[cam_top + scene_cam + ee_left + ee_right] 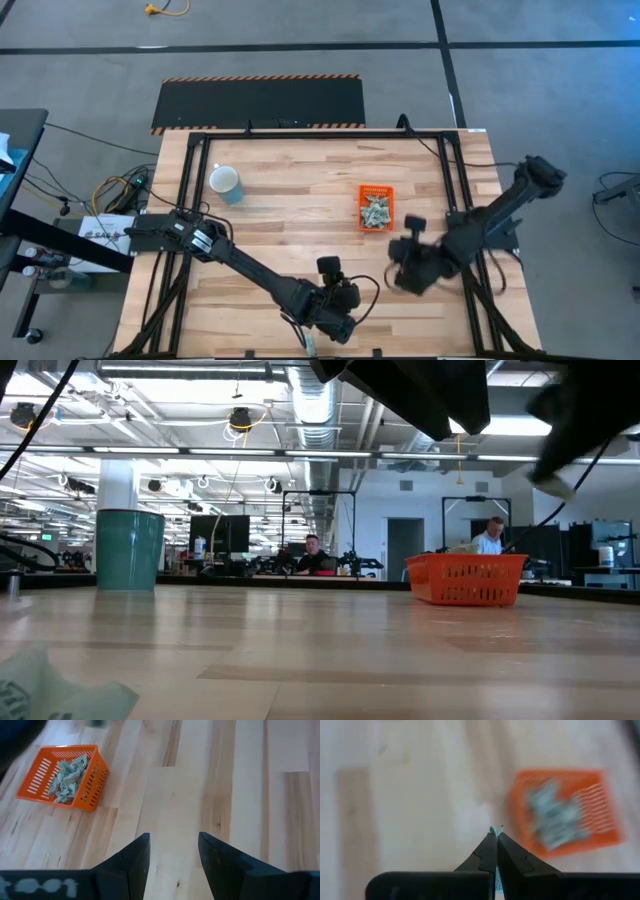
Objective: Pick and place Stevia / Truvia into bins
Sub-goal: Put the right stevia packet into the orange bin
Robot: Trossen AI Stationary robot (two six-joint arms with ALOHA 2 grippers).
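The orange bin (376, 207) stands on the table right of centre, with several pale green Stevia / Truvia packets (67, 775) lying in it. My right gripper (496, 836) hangs above the table, near side of the bin, shut on one packet (496, 828). Over the table's near edge, my left gripper (172, 855) stands open with only bare wood between its fingers. Another pale green packet (50, 690) lies flat on the table close to the near edge. My right gripper pinches a pale green packet between its two fingers; only a sliver of paper (496, 828) pokes out past the fingertips. The fingers slant downward toward the bin. The packet is lifted clear of the table.
A round white and light-blue cup (226, 183) stands at the table's far left. Dark frame rails (455, 170) run along the table's sides. Bare wood lies between the bin and the cup. In the low view, people sit at desks in the room beyond.
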